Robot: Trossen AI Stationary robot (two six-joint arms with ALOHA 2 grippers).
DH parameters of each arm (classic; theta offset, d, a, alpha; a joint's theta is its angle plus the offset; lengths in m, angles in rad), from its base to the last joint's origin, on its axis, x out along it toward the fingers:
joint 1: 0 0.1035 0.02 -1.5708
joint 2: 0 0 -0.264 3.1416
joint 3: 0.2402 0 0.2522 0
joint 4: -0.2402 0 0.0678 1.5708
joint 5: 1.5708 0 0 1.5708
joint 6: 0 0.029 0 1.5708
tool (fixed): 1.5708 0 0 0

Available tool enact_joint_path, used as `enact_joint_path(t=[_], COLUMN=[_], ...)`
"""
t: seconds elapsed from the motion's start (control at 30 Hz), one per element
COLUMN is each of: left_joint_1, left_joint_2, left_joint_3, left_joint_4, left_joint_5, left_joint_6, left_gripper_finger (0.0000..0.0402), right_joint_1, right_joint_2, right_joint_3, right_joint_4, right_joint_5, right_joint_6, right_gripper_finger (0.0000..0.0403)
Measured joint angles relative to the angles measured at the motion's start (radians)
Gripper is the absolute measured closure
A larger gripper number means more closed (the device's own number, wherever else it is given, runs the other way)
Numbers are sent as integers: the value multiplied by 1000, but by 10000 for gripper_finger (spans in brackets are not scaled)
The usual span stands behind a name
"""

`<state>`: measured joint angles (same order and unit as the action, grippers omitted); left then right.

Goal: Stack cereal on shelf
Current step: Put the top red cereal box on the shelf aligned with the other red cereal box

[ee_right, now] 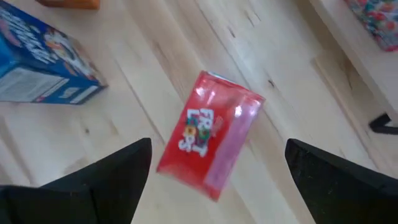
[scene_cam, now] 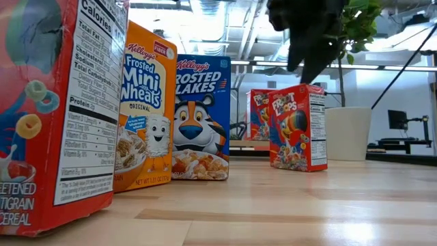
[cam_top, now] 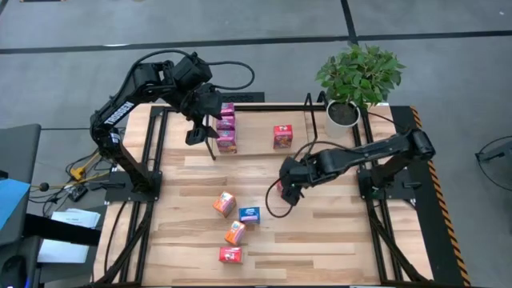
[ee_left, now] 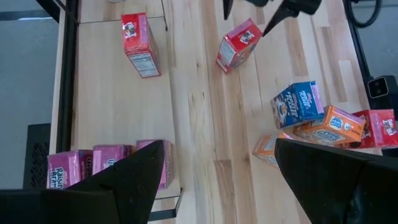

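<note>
A red cereal carton (ee_right: 208,143) stands upright on the table's middle (scene_cam: 297,126), its base on the wood. My right gripper (ee_right: 217,142) hangs open just above it (cam_top: 286,190), one finger off to each side, touching nothing. The wooden shelf (cam_top: 311,116) on thin black legs stands at the far side. On it stand three pink cartons (cam_top: 226,128) in a row at its left end and a red carton (cam_top: 282,136) farther right. My left gripper (cam_top: 196,132) waits open above the shelf's left end.
Loose cartons stand toward the near edge: an orange one (cam_top: 224,204), a blue one (cam_top: 250,214), another orange one (cam_top: 234,233) and a red one (cam_top: 230,254). A potted plant (cam_top: 358,76) stands at the far right corner. Bare wood lies to the right of the loose cartons.
</note>
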<state>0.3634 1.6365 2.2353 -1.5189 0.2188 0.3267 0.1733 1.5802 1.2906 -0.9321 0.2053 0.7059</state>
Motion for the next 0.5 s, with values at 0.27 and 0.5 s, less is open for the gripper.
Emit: enact_joint_path(t=[0.27, 0.5], left_joint_1=[0, 0], left_joint_2=[0, 0], left_joint_3=[0, 0], left_joint_4=[1, 2], left_joint_5=[0, 0], left_joint_6=[-1, -6], left_gripper_finger=[105, 105], right_joint_1=[-1, -1], right_joint_2=[36, 64], right_joint_3=[-1, -3], right_joint_4=[-21, -10], right_joint_5=[2, -21], right_joint_6=[27, 36], right_gripper_finger=[13, 13])
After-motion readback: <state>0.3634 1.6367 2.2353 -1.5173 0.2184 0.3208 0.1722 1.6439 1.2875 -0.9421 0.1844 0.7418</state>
